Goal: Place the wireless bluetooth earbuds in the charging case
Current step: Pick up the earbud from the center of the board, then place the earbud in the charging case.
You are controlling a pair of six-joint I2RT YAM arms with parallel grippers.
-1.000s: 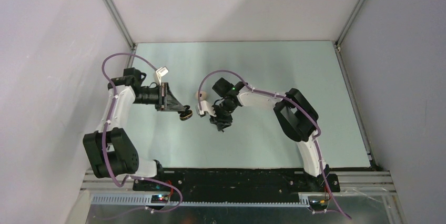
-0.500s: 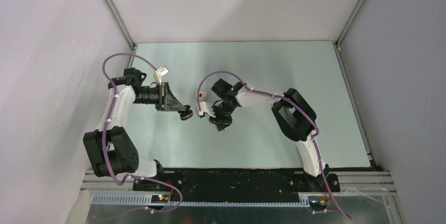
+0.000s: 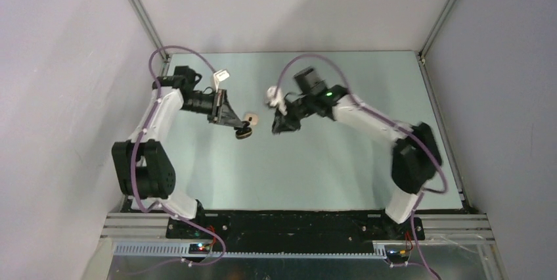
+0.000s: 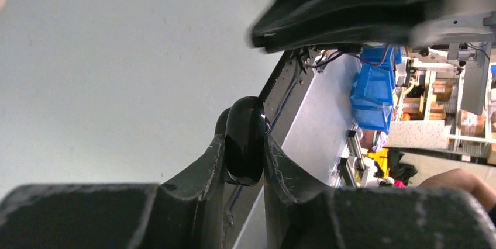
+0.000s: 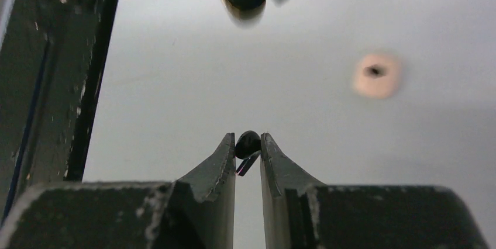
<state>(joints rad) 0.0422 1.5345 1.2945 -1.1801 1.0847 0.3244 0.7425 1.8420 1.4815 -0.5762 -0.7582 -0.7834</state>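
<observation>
White shells on the left arm (image 3: 152, 122) and right arm (image 3: 368, 119), bulky black housings at the joints. Purple cables (image 3: 174, 48) looped loose along each. Green light (image 3: 328, 94) near the right wrist. Left gripper (image 4: 244, 144) and right gripper (image 5: 248, 144) matte black, tapered from thick roots to thin tips, scuffed grey at the edges.

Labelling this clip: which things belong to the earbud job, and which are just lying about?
In the job:
black earbud in right gripper
black charging case in left gripper

Lying about:
beige round piece on table
blue bins
</observation>
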